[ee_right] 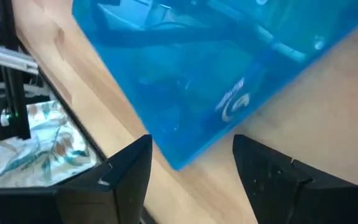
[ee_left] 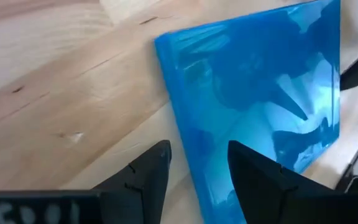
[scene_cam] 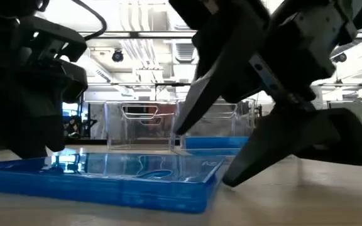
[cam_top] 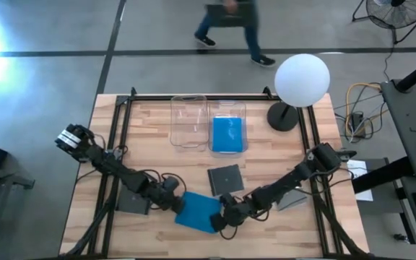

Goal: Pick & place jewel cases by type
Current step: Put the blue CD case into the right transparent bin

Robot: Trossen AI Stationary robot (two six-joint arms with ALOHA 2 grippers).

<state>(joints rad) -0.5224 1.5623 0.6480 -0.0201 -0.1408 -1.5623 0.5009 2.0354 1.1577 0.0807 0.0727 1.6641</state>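
The sorting is, as I judge it, only started. At the far side of the wooden table [cam_top: 157, 137] stand two clear rectangular plastic bins side by side: the right bin [cam_top: 229, 108] already holds at least one bright blue flat jewel case [cam_top: 228, 134], and the left bin [cam_top: 188, 120] looks empty.

A bright blue square jewel case [cam_top: 196, 211] lies flat at the near middle of the table, not yet lifted. The left gripper [cam_top: 173, 201] is at its left edge with fingers spread, one on each side of the edge. The right gripper [cam_top: 224, 217] is at its right corner, also spread and holding nothing.

A dark grey square jewel case [cam_top: 225, 179] lies just beyond it. Two more grey flat pieces [cam_top: 292, 199], near the left arm [cam_top: 133, 201] and the right arm, are probably cases too. So most cases are still waiting.
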